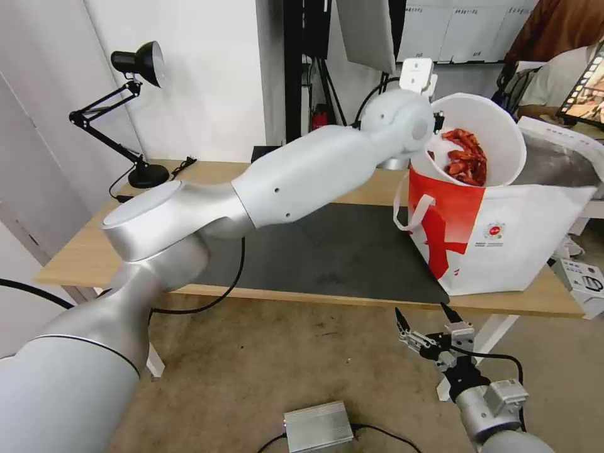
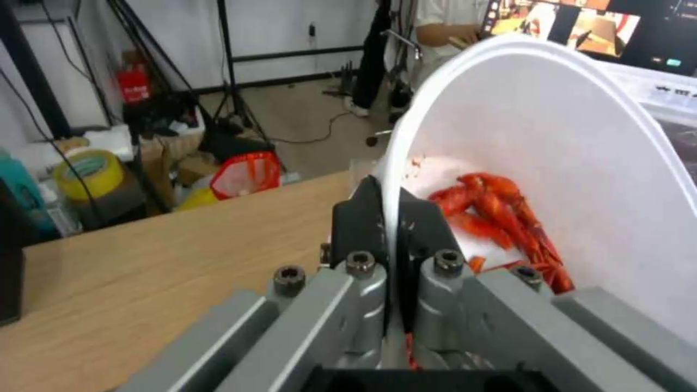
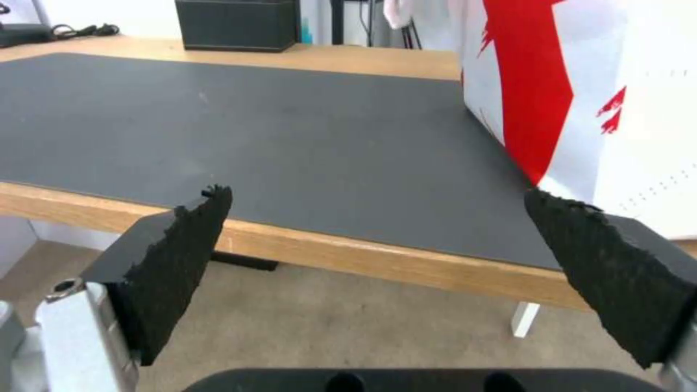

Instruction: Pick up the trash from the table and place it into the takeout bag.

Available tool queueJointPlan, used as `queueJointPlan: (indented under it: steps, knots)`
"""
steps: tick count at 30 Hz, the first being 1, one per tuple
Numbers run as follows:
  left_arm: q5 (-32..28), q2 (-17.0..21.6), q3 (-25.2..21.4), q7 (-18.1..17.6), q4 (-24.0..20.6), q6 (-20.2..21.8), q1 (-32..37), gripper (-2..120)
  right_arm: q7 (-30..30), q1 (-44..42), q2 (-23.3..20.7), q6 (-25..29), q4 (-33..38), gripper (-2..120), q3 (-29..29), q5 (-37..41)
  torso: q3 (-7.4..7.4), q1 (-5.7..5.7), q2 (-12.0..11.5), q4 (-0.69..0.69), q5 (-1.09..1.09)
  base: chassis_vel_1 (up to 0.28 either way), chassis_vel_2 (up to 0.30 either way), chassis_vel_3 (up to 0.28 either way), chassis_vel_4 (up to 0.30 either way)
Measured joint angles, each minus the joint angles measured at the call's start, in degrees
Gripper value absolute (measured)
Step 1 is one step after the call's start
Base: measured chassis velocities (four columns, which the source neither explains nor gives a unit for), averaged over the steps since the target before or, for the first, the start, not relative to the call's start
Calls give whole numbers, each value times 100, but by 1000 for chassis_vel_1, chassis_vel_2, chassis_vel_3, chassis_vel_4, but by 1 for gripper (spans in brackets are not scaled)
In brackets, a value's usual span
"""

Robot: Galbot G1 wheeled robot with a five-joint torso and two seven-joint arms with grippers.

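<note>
I have the left hand [image 2: 390, 228] pinching the rim of the white round bowl of red crayfish shells [image 1: 478, 141], tipped steeply over the mouth of the large white takeout bag with the red side panel [image 1: 503, 245]; holding it by the edge lets it slide in, I judge. The bag stands at the right end of the light-wood surface [image 1: 82, 258]. My right hand [image 1: 428, 327] hangs spread and empty just above the surface's front edge. The bag's small red round logo [image 1: 495, 231] is unreadable.
</note>
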Motion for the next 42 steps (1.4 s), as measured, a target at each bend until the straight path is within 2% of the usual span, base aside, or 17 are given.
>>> queueJointPlan:
  steps: [9,12,14,15,18,19,23,24,29,32,33,36,38,42]
  knots:
    - [62,3,36,20,-145,-43,-8,0,0,0,0,0,0,100,0,0,0,0,0,0,0,0,0,0,0]
    - [62,3,37,20,-173,-47,-16,7,0,0,0,0,0,100,0,0,0,0,0,0,0,0,0,0,0]
    - [53,4,37,13,-194,-47,-27,17,-1,0,0,0,0,100,0,0,1,0,0,0,0,0,0,0,0]
    - [53,4,37,13,-194,-47,-27,17,-1,0,0,0,0,100,0,0,1,0,0,0,0,0,0,0,0]
    - [26,5,37,1,-221,-47,-69,31,0,0,0,0,0,100,0,0,1,0,0,0,0,0,0,0,0]
    - [26,5,37,1,-221,-47,-69,31,0,0,0,0,0,100,0,0,1,0,0,0,0,0,0,0,0]
    - [-25,6,37,-16,-233,-50,-140,52,0,0,0,0,0,100,0,0,1,0,0,1,0,0,0,0,0]
    - [-25,6,37,-16,-233,-50,-140,52,0,0,0,0,0,100,0,0,1,0,0,1,0,0,0,0,0]
    - [-36,4,-2,-46,-284,-65,-185,70,0,0,0,0,0,100,0,0,1,0,0,0,0,0,0,0,0]
    - [-73,15,-60,-164,-330,-69,-167,83,0,0,0,0,0,100,0,0,1,0,0,0,0,0,0,0,0]
    - [-73,15,-60,-164,-330,-69,-167,83,0,0,0,0,0,100,0,0,1,0,0,0,0,0,0,0,0]
    - [-167,156,-100,-265,-538,-73,-77,96,0,0,0,0,0,100,0,0,1,0,0,0,0,0,0,0,0]
    - [-171,212,-98,-282,-599,-83,-51,98,0,0,0,0,0,100,0,0,0,0,0,0,0,0,0,0,0]
    - [-176,654,-44,-428,-1004,-140,135,100,0,0,0,0,0,100,0,0,1,0,0,0,-1,0,0,0,0]
